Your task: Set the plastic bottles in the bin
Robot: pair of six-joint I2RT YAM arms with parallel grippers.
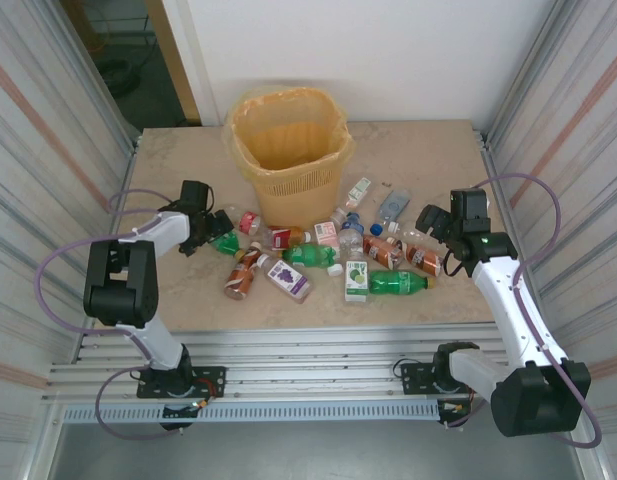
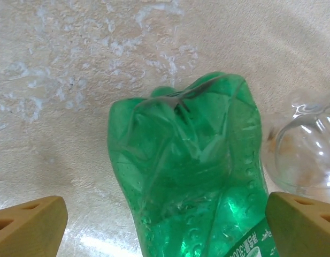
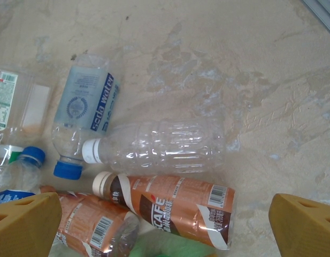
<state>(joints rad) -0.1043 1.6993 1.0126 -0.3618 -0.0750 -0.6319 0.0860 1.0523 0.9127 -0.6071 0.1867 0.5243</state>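
One bin [image 1: 288, 178]; about fifteen bottles [image 1: 396, 282] scattered; left fingers [image 2: 27, 225] spread astride green bottle [image 2: 191, 176]; right fingers [image 3: 25, 222] spread

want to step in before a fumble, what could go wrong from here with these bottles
The left gripper stands open around the crumpled green bottle; its dented body may squash or slip out on closing.
A clear bottle lies right beside one finger and could get pinched or knocked away.
Below the open right gripper a brown-labelled bottle lies close to a second brown bottle; the grip may catch both.
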